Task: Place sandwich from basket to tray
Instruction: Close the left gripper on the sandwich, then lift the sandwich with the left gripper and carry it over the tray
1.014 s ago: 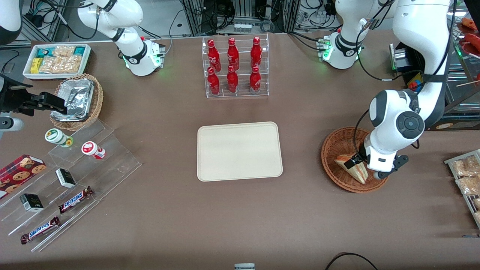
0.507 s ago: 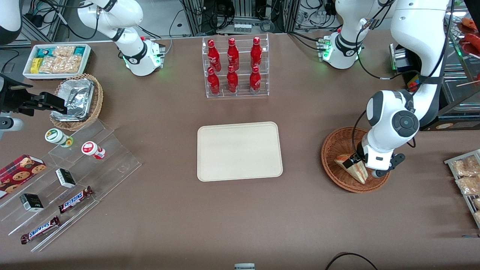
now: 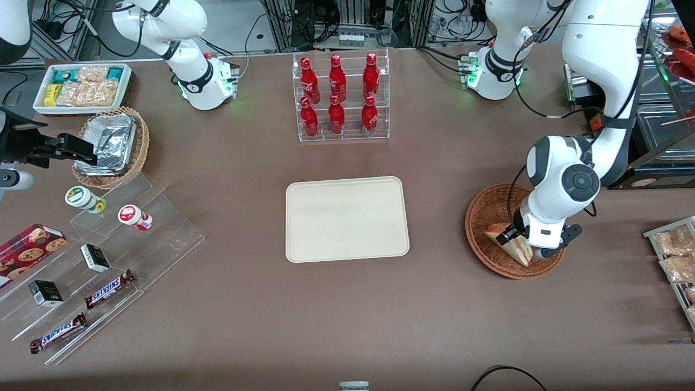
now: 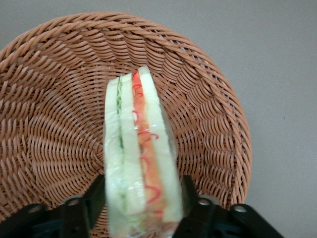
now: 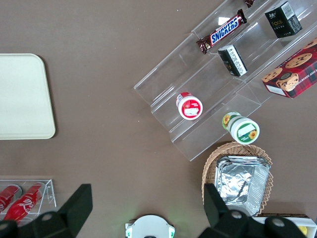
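Note:
The sandwich (image 4: 140,158), a clear-wrapped wedge of pale bread with red-orange and green layers, stands on edge inside the reddish-brown wicker basket (image 4: 44,99). My left gripper (image 4: 141,203) is closing on it, one black finger (image 4: 91,201) beside each bread face. In the front view the gripper (image 3: 513,236) is around the sandwich (image 3: 517,248) in the part of the basket (image 3: 483,217) nearer the camera. The wedge still rests on the weave. The cream tray (image 3: 346,219) lies bare at mid-table, toward the parked arm's end from the basket.
A clear rack of red cola bottles (image 3: 339,98) stands farther from the camera than the tray. Steel pans of snacks (image 3: 673,255) sit at the working arm's end. An acrylic stepped shelf (image 3: 108,255), a tan foil-filled basket (image 3: 111,144) and a white bin (image 3: 81,87) lie toward the parked arm's end.
The working arm's wrist has drifted a little toward the tray and away from the camera, the sandwich staying where it was. The basket and tray have not moved.

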Controlling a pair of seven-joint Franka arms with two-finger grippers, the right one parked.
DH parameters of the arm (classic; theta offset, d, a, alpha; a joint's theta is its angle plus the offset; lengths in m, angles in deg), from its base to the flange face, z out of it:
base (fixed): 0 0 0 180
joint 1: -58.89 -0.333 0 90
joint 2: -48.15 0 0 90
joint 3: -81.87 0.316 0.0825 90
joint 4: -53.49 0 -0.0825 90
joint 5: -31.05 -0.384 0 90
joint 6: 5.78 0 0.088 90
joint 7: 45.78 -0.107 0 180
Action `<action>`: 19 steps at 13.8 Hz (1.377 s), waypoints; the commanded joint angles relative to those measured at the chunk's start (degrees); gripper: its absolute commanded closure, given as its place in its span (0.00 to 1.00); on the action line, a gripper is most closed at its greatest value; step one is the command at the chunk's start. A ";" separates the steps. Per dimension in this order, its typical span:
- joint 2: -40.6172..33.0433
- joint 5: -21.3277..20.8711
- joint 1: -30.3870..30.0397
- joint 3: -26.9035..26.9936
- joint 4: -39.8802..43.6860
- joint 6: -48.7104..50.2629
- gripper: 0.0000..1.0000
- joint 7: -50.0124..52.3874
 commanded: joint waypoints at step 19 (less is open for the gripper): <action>-2.64 -1.09 19.89 -0.07 25.59 26.08 1.00 1.55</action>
